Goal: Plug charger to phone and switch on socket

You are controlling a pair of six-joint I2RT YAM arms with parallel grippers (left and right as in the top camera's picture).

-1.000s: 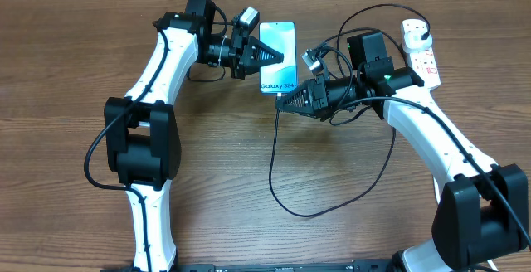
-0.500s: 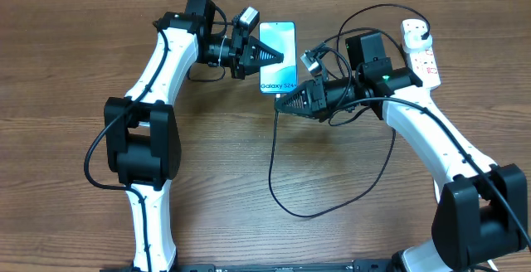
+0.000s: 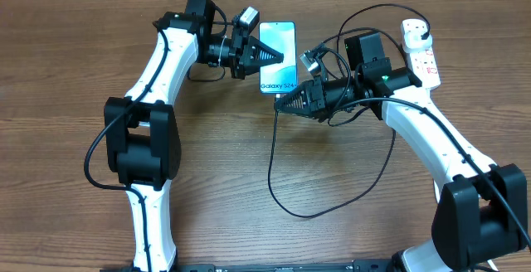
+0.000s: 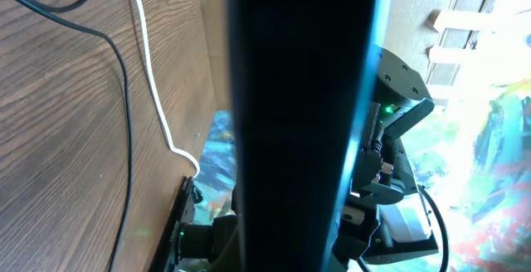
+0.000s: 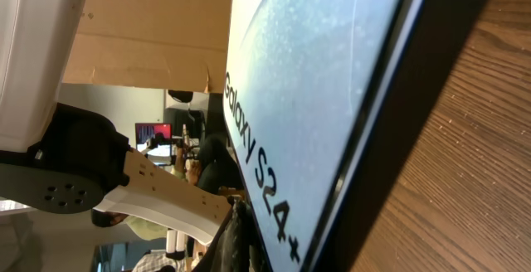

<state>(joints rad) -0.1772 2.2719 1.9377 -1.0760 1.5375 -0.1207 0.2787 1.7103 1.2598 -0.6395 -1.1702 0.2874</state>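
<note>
Gripping phone (image 3: 278, 33) edge, left gripper (image 3: 279, 55); right gripper (image 3: 280, 104) holding charger (image 3: 274, 143) tip below it.

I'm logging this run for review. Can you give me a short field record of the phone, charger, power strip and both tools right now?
phone: screen up, top centre
left tool: over the phone's left side; grip unclear
right tool: at the phone's lower end, seemingly shut on the charger tip
charger: cable loops toward the near edge, then back up right
connector seated: cannot tell
power strip: far right, untouched
</note>
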